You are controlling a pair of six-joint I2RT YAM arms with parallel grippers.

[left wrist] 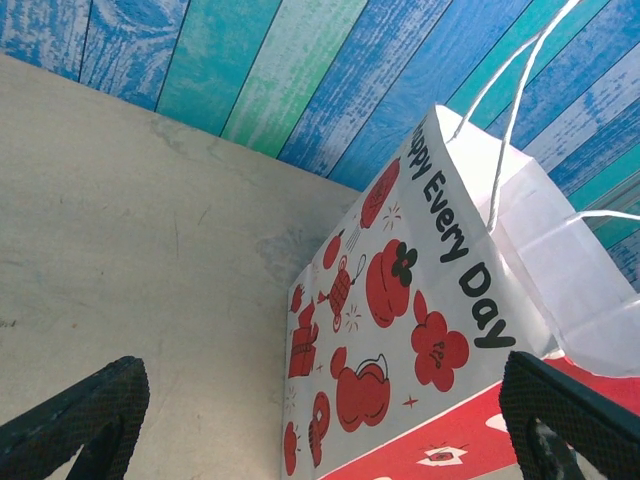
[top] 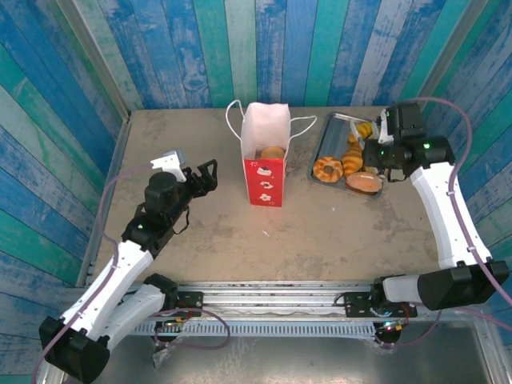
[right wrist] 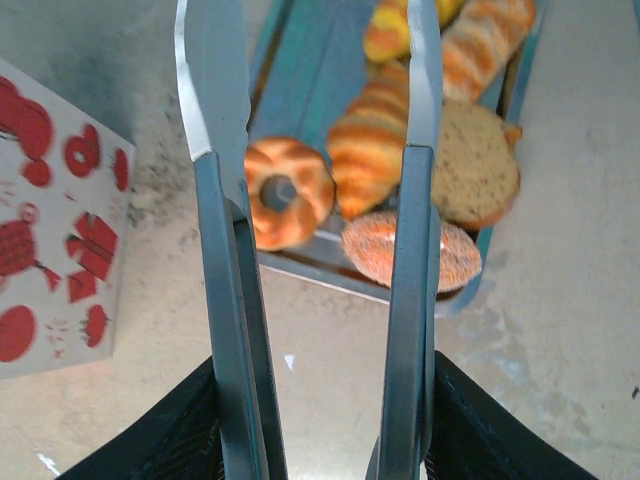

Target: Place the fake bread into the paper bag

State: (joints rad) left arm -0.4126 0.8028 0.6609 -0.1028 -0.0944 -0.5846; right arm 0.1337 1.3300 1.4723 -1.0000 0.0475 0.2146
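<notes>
The paper bag (top: 264, 152) stands upright at mid-table, white above and red below, with one fake bread (top: 274, 152) inside its open top. Several more pastries lie on the silver tray (top: 318, 160): a glazed ring (right wrist: 290, 190), a striped croissant (right wrist: 368, 150), a sesame bun (right wrist: 455, 255) and a brown bun (right wrist: 475, 165). My right gripper (right wrist: 320, 430) is shut on metal tongs (right wrist: 225, 250), whose two arms stand apart over the tray with the croissant seen between them. My left gripper (top: 206, 178) is open just left of the bag (left wrist: 420, 330), holding nothing.
Blue and teal plank walls close the table on three sides. The tray sits at the back right, near the wall. Bare tabletop (top: 336, 232) lies in front of the bag and tray. The bag's thin loop handles (top: 234, 120) stick out sideways.
</notes>
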